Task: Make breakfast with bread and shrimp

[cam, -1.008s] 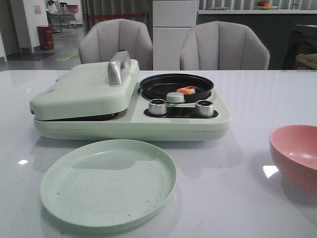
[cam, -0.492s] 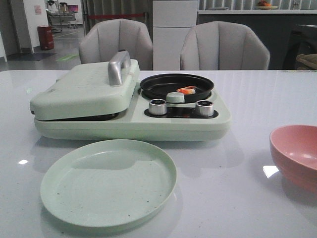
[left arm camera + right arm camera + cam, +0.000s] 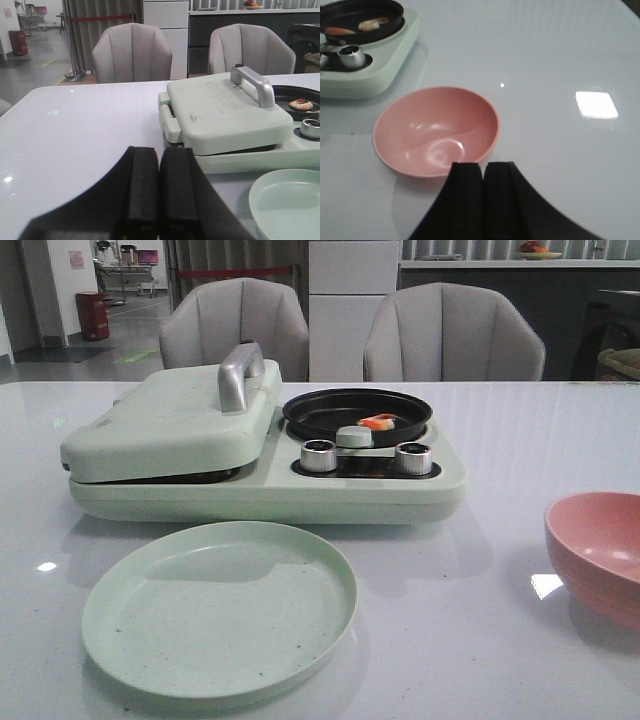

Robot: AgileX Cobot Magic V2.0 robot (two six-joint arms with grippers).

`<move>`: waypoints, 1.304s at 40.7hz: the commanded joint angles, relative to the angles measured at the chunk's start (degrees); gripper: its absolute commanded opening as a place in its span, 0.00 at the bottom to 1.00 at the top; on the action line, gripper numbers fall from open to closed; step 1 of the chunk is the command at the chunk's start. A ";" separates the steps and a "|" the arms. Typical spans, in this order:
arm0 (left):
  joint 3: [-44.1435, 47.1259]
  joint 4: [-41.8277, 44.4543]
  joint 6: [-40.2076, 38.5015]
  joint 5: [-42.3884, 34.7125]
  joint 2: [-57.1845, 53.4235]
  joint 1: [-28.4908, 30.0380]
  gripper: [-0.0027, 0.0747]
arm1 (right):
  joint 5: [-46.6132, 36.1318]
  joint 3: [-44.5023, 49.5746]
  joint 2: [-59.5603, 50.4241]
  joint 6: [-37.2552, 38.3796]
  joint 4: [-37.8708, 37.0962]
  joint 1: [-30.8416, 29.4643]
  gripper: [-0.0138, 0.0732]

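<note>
The shrimp (image 3: 377, 423), orange-red and white, lies in the black round pan (image 3: 320, 412) on the right half of the pale green cooker (image 3: 260, 490). It also shows in the left wrist view (image 3: 301, 104). In the right wrist view two orange-and-white pieces lie in the pan, one (image 3: 372, 22) beside the other (image 3: 341, 31). The bread is hidden or out of view. The cooker's lid (image 3: 170, 425) with its silver handle (image 3: 240, 375) is closed. My left gripper (image 3: 159, 155) is shut and empty, left of the cooker. My right gripper (image 3: 483, 167) is shut and empty, beside the pink bowl (image 3: 435, 131).
A pale green plate (image 3: 220, 605) lies in front of the cooker. The pink bowl (image 3: 600, 550) stands at the right. Two silver knobs (image 3: 318, 455) (image 3: 412, 457) and a pale green button (image 3: 354, 436) sit on the cooker's front. Two grey chairs (image 3: 235, 325) stand behind the table.
</note>
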 commanded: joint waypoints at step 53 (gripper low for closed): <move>1.73 0.00 -0.58 -4.89 -0.93 0.22 0.16 | -24.24 3.01 -2.75 -7.36 6.47 -2.83 0.20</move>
